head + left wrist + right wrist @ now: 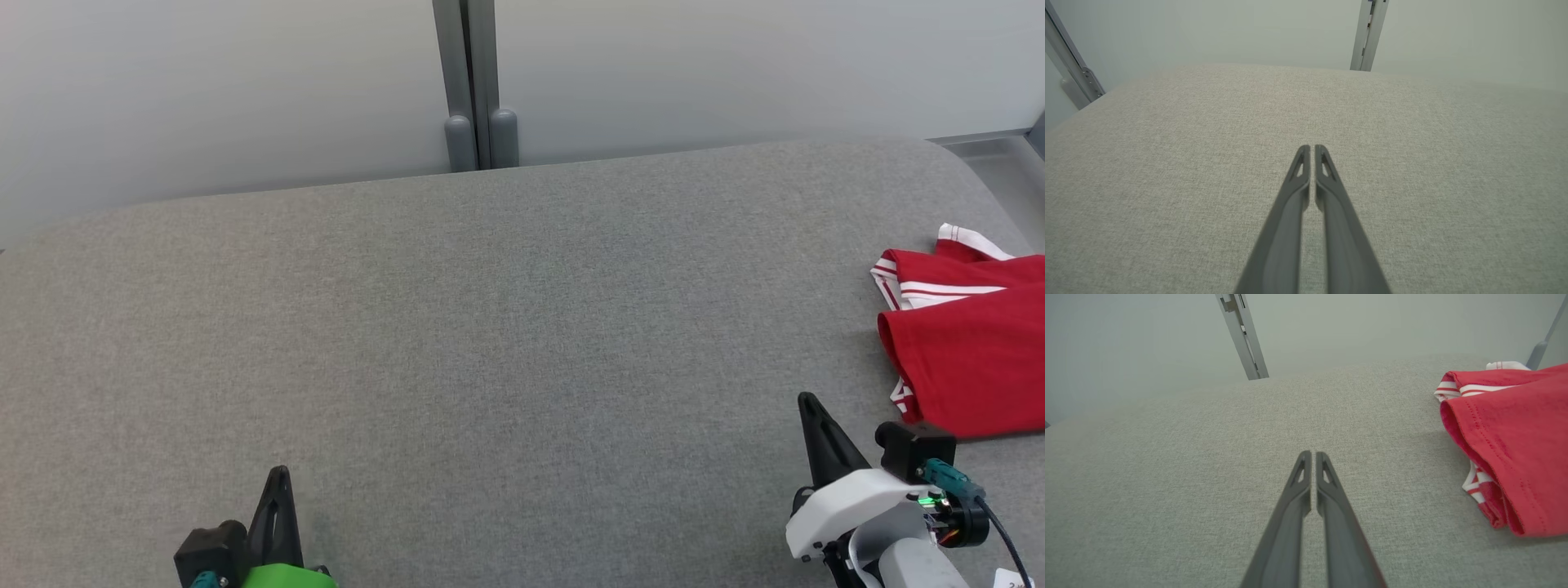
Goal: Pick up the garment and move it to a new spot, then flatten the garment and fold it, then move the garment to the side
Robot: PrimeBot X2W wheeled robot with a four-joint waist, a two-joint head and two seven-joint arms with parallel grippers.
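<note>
Left gripper (1310, 147) and right gripper (1312, 453) hung low over grey padded surface (490, 327), jaws pinched together, holding nothing. Garment (971, 359) lay folded at surface's far right edge, near my right fingers, untouched. Judged it parked aside as task asks.

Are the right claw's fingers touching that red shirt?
Apart. The right wrist view shows the right gripper, fingers shut, over the grey padded surface, with a bare strip of it between the fingers and the red garment.
</note>
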